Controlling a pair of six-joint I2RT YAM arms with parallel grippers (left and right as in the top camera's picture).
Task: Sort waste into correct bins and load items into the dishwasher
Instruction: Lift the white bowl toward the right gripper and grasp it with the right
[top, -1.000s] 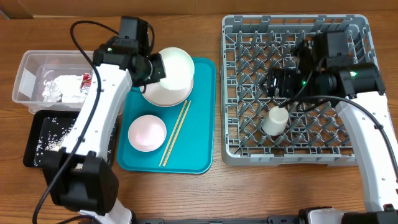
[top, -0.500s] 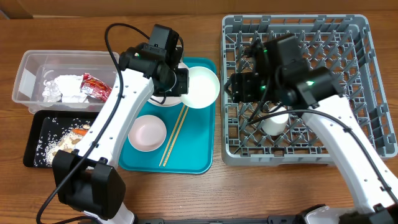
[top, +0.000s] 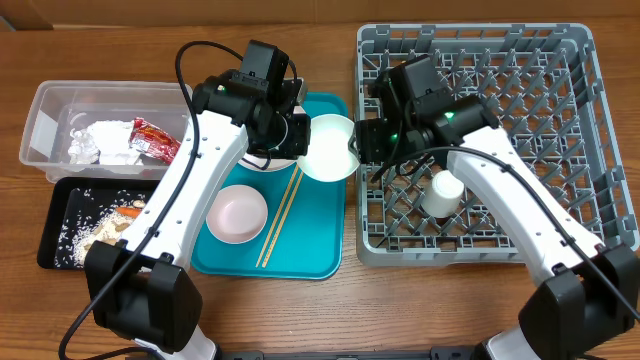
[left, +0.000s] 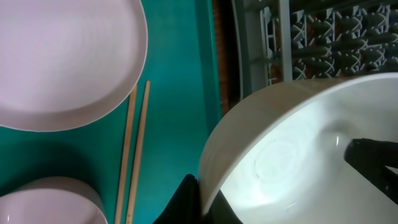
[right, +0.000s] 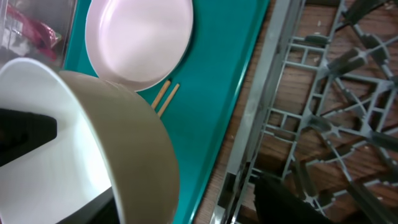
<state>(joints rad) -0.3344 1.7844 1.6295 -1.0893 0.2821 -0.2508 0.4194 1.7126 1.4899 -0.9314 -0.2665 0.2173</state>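
My left gripper (top: 303, 137) is shut on the rim of a white bowl (top: 329, 147) and holds it tilted over the right edge of the teal tray (top: 322, 252); the pinch shows in the left wrist view (left: 202, 200). My right gripper (top: 360, 143) is open at the grey dish rack's (top: 575, 150) left wall, its fingers astride the bowl's far wall (right: 134, 155). On the tray lie a pale pink plate (left: 62, 56), a small pink bowl (top: 236, 213) and wooden chopsticks (top: 282, 215). A white cup (top: 443, 193) lies in the rack.
The clear tub (top: 45, 110) at the far left holds a crumpled napkin (top: 100, 140) and a red wrapper (top: 155, 138). The black tray (top: 50, 235) below it holds rice grains and a carrot (top: 127, 212). Bare wood runs along the table's front.
My left arm has carried the white bowl a little further right. My right arm has swung left across the rack, and its open fingers now straddle the bowl's wall.
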